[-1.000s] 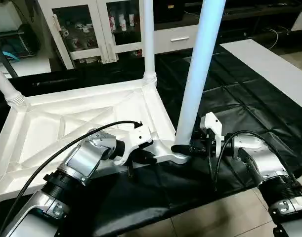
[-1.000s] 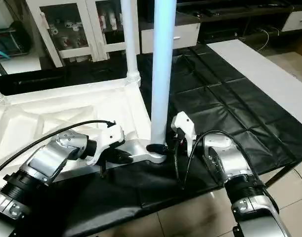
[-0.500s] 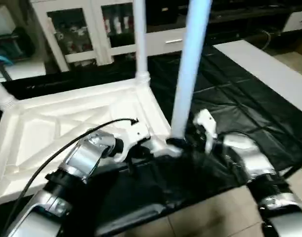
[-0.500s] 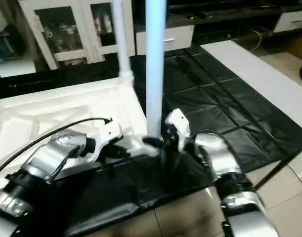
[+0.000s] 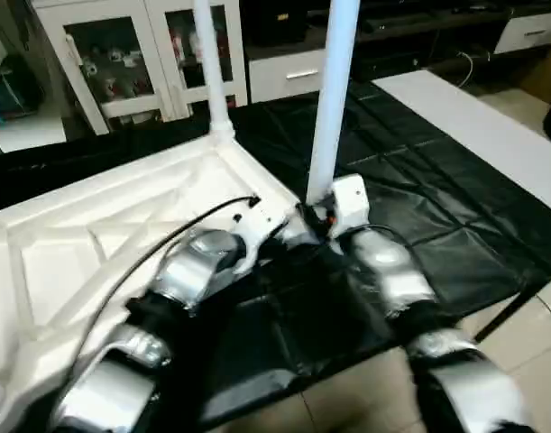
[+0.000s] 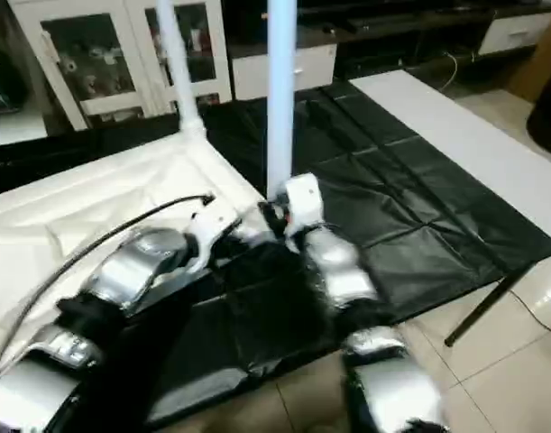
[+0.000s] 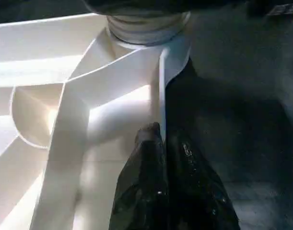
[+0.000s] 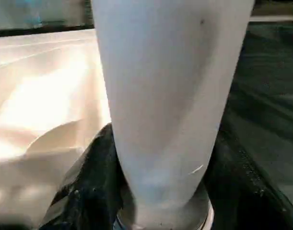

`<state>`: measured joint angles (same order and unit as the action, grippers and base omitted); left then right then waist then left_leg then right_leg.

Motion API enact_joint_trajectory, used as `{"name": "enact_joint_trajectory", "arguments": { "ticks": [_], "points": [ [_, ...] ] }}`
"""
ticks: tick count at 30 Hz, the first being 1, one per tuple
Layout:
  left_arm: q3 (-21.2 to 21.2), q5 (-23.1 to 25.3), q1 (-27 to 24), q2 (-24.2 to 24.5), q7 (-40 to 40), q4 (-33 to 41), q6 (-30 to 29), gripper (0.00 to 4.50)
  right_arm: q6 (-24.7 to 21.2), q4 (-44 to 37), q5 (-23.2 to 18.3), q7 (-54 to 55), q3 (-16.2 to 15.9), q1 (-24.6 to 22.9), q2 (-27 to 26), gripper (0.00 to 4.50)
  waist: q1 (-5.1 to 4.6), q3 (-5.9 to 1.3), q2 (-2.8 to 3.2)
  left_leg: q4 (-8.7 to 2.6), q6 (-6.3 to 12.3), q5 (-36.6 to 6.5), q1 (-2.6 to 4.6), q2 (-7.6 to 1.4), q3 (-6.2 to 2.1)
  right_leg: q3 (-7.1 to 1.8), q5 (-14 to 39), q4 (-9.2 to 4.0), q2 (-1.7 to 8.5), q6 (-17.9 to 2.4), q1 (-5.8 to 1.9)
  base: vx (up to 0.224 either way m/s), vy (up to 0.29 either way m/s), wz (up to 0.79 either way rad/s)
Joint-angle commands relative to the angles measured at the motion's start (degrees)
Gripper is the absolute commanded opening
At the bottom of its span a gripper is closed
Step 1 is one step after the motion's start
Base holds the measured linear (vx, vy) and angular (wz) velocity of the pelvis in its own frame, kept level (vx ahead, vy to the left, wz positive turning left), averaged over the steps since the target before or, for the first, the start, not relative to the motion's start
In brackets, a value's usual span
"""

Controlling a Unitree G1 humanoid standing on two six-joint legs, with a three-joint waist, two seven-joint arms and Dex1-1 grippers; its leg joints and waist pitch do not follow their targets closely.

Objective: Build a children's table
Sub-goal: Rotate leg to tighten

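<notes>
I have the children's table top [image 5: 122, 244] lying upside down on the black-draped work table [image 5: 419, 207], ribs facing up, and I am working at the corner nearest me on my right side. My right gripper [image 8: 160, 191] is clamped around the base of a leg [image 5: 334, 81] that stands upright in that corner socket, 1 black finger [image 8: 96, 182] showing on each side of the white tube. My left gripper [image 7: 163, 158] is pressed together on the thin edge wall of the top, just beside the same socket, so it pins the top down while the leg goes in. A second leg [image 5: 207, 63] is already standing in the far corner, and a third socket shows at the left edge of the left eye view with no tube I can make out. To seat this leg well, I judge I should keep the tube straight over the socket, not leaning, and push or twist it down along its own line while my left grip stops the top from sliding or lifting on the slick black cloth. The flared end looks to be in the socket's collar, though I cannot tell how deep it sits. If I squeeze off-centre the tube may tip and bind. I can read no brand, label or writing on the top, the legs or the cabinets [image 5: 149, 54] behind.
</notes>
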<state>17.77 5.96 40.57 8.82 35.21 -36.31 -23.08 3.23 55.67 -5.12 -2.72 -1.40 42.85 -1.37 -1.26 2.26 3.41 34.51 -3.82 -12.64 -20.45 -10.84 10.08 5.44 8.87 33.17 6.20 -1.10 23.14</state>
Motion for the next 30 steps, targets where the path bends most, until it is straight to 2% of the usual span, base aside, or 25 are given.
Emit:
{"name": "enact_joint_trajectory", "arguments": {
  "ticks": [1,2,3,5,6,8,10,13,14,16,17,18,19,20,21,22,24,26,27,28,29,30],
  "points": [
    [-0.68,0.78,0.41,-0.70,-3.92,-2.25,1.24,0.00,-0.16,2.78,-0.29,9.98,2.66,0.32,-1.63,2.02,0.02,-3.84,-0.18,-4.32,2.14,-7.98,0.14,-1.40,-0.50,-2.13,12.85,-3.27,2.14,-12.91,-2.68,0.000,0.000,0.00],
    [-1.26,0.82,0.83,-1.02,-5.40,-3.07,1.95,0.00,0.88,2.99,0.47,12.80,2.61,0.42,-2.78,2.02,0.36,-3.88,-0.75,-4.19,3.07,-6.52,0.03,-1.36,-0.29,-2.16,10.05,-3.03,2.21,-13.53,-2.75,0.000,0.000,0.00],
    [-1.26,0.82,0.83,-1.02,-5.40,-3.07,1.95,0.00,0.88,2.99,0.47,12.80,2.61,0.42,-2.78,2.02,0.46,-4.04,-0.55,-4.09,3.88,-5.07,-0.12,-1.33,-0.37,-2.10,7.95,-2.58,2.21,-13.83,-3.08,0.000,0.000,0.00],
    [-1.63,0.74,1.11,-1.20,-6.11,-3.69,2.56,0.00,1.95,3.18,1.11,14.38,2.50,0.53,-3.75,2.01,0.55,-4.10,-0.45,-3.93,4.91,-3.81,0.03,-1.36,-0.25,-2.10,5.78,-2.41,2.16,-14.28,-2.92,0.000,0.000,0.00],
    [-1.97,0.75,1.41,-1.39,-6.62,-4.39,3.09,0.00,3.57,3.54,2.00,16.07,2.27,0.80,-4.73,2.01,0.69,-4.08,-0.77,-3.85,6.16,-3.12,-0.09,-1.31,-0.16,-2.12,4.59,-2.25,2.25,-14.77,-3.05,0.000,0.000,0.00],
    [-2.11,0.73,1.38,-1.32,-6.49,-4.64,3.39,0.00,5.20,3.70,2.27,16.58,2.22,1.00,-5.83,2.00,0.79,-4.07,-0.66,-3.85,6.54,-3.36,-0.03,-1.33,-0.15,-2.13,4.99,-2.32,2.28,-14.77,-3.07,0.000,0.000,0.00],
    [-2.17,0.72,1.26,-1.20,-6.23,-4.73,3.54,0.00,6.42,3.81,2.10,16.56,2.38,1.17,-6.74,1.99,0.94,-3.99,-0.91,-3.86,6.91,-3.99,-0.14,-1.38,-0.07,-2.15,6.32,-2.41,2.39,-14.50,-3.05,0.000,0.000,0.00],
    [-2.09,0.67,1.20,-1.12,-5.76,-5.60,4.26,0.00,8.69,4.50,2.03,16.44,2.64,1.80,-7.76,1.99,1.02,-3.94,-0.74,-3.88,6.69,-4.08,-0.13,-1.40,-0.10,-2.17,6.55,-2.41,2.32,-14.23,-3.01,0.000,0.000,0.00],
    [-2.04,0.63,1.13,-1.11,-5.51,-5.69,4.39,0.00,9.61,4.04,1.95,15.79,2.53,1.72,-7.72,2.34,1.08,-3.98,-0.74,-3.86,6.86,-3.74,-0.14,-1.40,-0.10,-2.14,5.73,-2.29,2.29,-14.31,-3.03,0.000,0.000,0.00],
    [-1.91,0.59,0.91,-1.02,-4.95,-5.53,4.61,0.00,10.88,2.32,1.90,14.35,2.19,1.17,-7.27,2.34,1.12,-3.97,-0.76,-3.84,7.10,-3.57,-0.13,-1.42,-0.09,-2.14,5.32,-2.24,2.27,-14.44,-3.04,0.000,0.000,0.00],
    [-1.80,0.55,0.74,-0.96,-4.50,-5.31,4.51,0.00,11.22,0.89,1.79,13.28,2.04,0.64,-6.79,2.72,1.21,-3.96,-0.59,-3.82,7.33,-3.52,-0.14,-1.44,-0.10,-2.14,5.13,-2.23,2.31,-14.44,-3.06,0.000,0.000,0.00],
    [-1.47,0.51,0.27,-0.72,-3.37,-4.63,4.60,0.00,11.07,-2.67,1.23,10.73,1.97,-0.86,-5.49,2.74,1.31,-4.01,-0.71,-3.76,7.72,-3.14,-0.13,-1.47,-0.07,-2.16,4.48,-2.21,2.32,-14.43,-3.13,0.000,0.000,0.00],
    [-1.47,0.51,0.27,-0.72,-3.37,-4.63,4.60,0.00,11.07,-2.67,1.23,10.73,1.97,-0.86,-5.49,2.74,1.31,-4.01,-0.71,-3.76,7.72,-3.14,-0.13,-1.47,-0.07,-2.16,4.48,-2.21,2.32,-14.43,-3.13,0.000,0.000,0.00],
    [-1.28,0.41,-0.01,-0.54,-2.58,-4.16,4.44,0.00,10.84,-4.28,1.01,9.20,2.03,-1.67,-4.78,2.89,1.43,-4.11,-0.90,-3.60,8.97,-1.16,-0.38,-1.45,-0.16,-2.16,2.05,-1.83,2.25,-14.57,-3.34,0.000,0.000,0.00],
    [-0.63,0.16,-0.86,0.18,-0.32,-2.74,4.09,0.00,8.45,-8.06,-0.56,3.29,1.93,-3.84,-2.97,3.03,1.35,-4.06,-0.90,-3.58,9.56,-0.85,-0.40,-1.43,-0.17,-2.13,2.23,-1.84,2.30,-14.83,-3.30,0.000,0.000,0.00],
    [-0.54,0.11,-0.98,0.29,0.02,-2.54,4.02,0.00,8.05,-8.53,-0.74,2.45,1.87,-4.13,-2.70,3.14,1.41,-3.94,-0.96,-3.60,10.08,-1.56,-0.30,-1.41,-0.09,-2.10,2.75,-2.04,2.21,-14.84,-3.37,0.000,0.000,0.00],
    [0.30,-0.39,-2.18,1.34,3.07,-0.65,3.24,0.00,4.72,-13.00,-2.67,-4.47,1.45,-7.05,0.06,3.19,1.51,-3.97,-1.00,-3.56,10.39,-2.11,-0.34,-1.61,-0.12,-2.16,4.01,-2.06,2.34,-15.02,-3.38,0.000,0.000,0.00],
    [0.51,-0.50,-2.48,1.64,3.75,-0.20,3.15,0.00,3.83,-14.29,-3.52,-6.26,1.49,-7.88,0.86,3.34,1.61,-3.95,-1.01,-3.53,10.45,-1.90,-0.36,-1.63,-0.11,-2.19,4.36,-2.13,2.28,-15.11,-3.36,0.000,0.000,0.00],
    [1.21,-0.53,-3.25,2.59,5.54,0.86,2.85,0.00,2.36,-17.93,-4.33,-11.25,0.48,-10.02,3.74,3.34,1.56,-3.92,-0.37,-3.45,10.35,-1.54,-0.30,-1.60,-0.14,-2.11,3.78,-2.19,2.02,-15.15,-3.27,0.000,0.000,0.00],
    [1.49,-0.65,-3.59,3.02,6.51,1.38,2.45,0.00,1.16,-19.72,-4.56,-14.35,-0.46,-10.96,5.37,3.60,1.71,-3.96,-0.05,-3.43,10.38,-1.82,-0.15,-1.68,-0.21,-2.07,3.50,-2.13,2.04,-15.23,-3.33,0.000,0.000,0.00],
    [1.64,-0.73,-3.80,3.26,7.08,1.69,2.21,0.00,0.38,-20.79,-4.73,-16.23,-1.04,-11.51,6.32,3.65,1.71,-3.97,-0.29,-3.44,10.35,-2.02,-0.21,-1.75,-0.21,-2.08,3.39,-2.12,2.01,-15.21,-3.32,0.000,0.000,0.00],
    [1.96,-0.79,-4.05,3.62,7.98,2.10,2.12,0.00,-0.39,-22.31,-4.97,-18.48,-1.50,-12.27,7.48,3.67,1.66,-3.90,-0.22,-3.56,9.76,-3.04,-0.35,-1.65,-0.19,-2.13,4.31,-2.22,2.09,-15.49,-3.40,0.000,0.000,0.00]
  ]
}}
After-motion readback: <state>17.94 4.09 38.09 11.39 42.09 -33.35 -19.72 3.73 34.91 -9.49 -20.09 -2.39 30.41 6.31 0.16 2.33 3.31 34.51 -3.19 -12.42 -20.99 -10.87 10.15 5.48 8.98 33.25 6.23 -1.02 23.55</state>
